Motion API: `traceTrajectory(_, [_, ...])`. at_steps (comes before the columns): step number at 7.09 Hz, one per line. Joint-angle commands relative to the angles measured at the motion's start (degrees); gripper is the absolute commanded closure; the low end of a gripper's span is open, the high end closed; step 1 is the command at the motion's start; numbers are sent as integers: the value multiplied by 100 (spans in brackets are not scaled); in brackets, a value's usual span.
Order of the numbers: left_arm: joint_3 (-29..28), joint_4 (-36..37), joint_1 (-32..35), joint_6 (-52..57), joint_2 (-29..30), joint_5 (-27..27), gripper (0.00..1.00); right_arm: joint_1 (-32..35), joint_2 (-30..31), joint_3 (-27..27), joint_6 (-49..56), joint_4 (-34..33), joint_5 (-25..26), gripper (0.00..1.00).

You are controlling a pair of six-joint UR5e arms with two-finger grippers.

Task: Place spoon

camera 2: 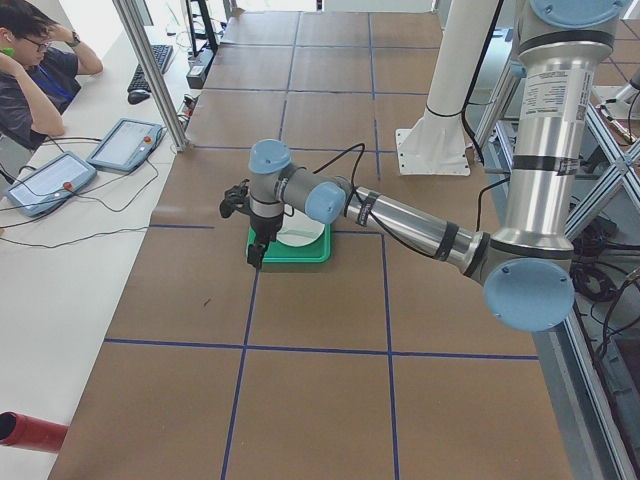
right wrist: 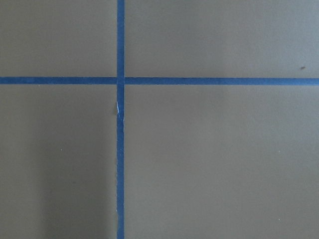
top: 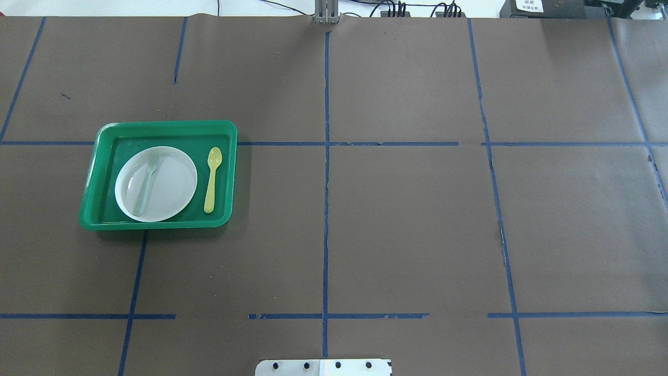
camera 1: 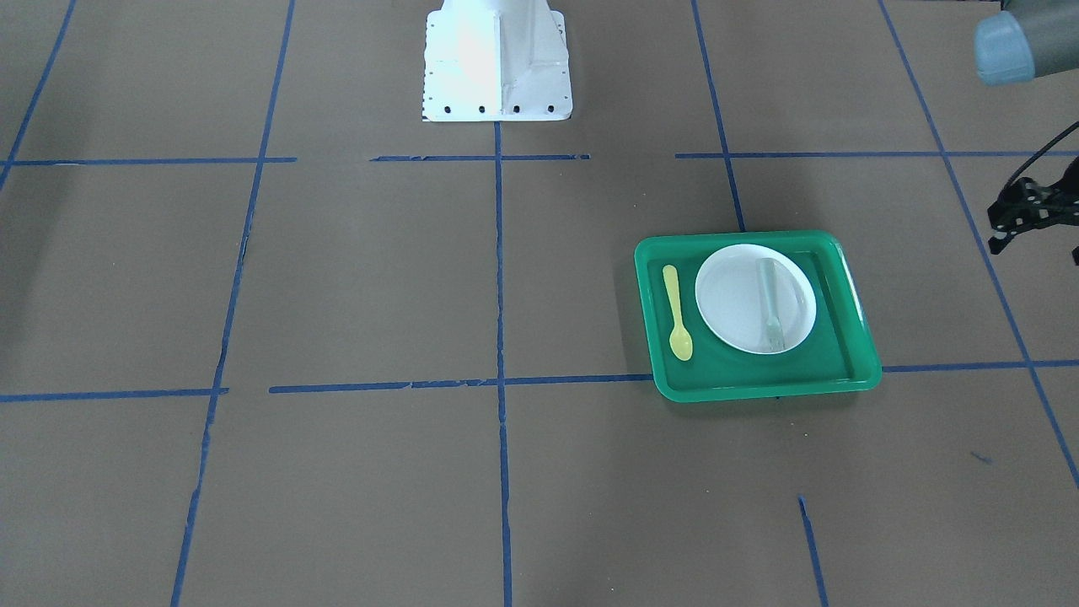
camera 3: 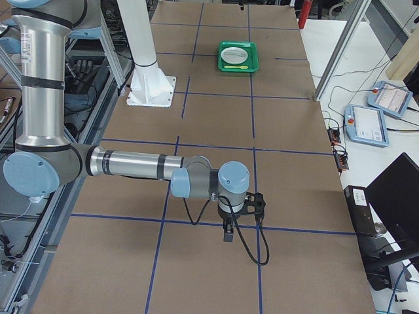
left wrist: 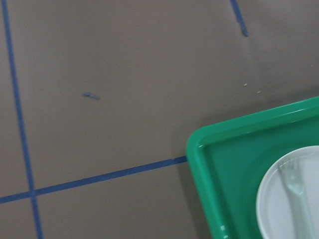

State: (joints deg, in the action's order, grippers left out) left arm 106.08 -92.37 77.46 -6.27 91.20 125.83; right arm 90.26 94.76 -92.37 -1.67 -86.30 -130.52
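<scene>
The yellow spoon [camera 1: 677, 312] [top: 212, 179] lies flat on the floor of the green tray [camera 1: 759, 389] [top: 156, 225], beside the white plate [camera 1: 733, 299] [top: 169, 188], apart from it. A pale grey-green fork [camera 1: 771, 308] [top: 146, 180] lies on the plate. My left gripper [camera 2: 256, 255] hangs above the table just off the tray's side furthest from the spoon; it is open. My right gripper [camera 3: 227, 234] hangs over bare table far from the tray; it is open. The left wrist view shows a tray corner [left wrist: 204, 149], not the spoon.
The white robot pedestal [camera 1: 497, 63] [top: 323, 367] stands at the table's middle edge. Blue tape lines cross the brown table. An operator [camera 2: 30, 70] sits beside teach pendants [camera 2: 125, 145] along the far side.
</scene>
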Motion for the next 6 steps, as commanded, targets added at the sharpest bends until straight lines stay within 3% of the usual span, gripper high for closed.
traceTrajectory(1, [-262, 988, 1178, 907, -331, 370, 0, 0, 7, 0, 0, 0, 0, 0])
traceTrajectory(3, [-465, 1063, 1341, 2115, -488, 390, 0, 0, -1, 0, 0, 8, 0, 0])
traceTrajectory(6, [-492, 1011, 1412, 2156, -524, 390, 0, 0, 7, 0, 0, 0, 0, 0])
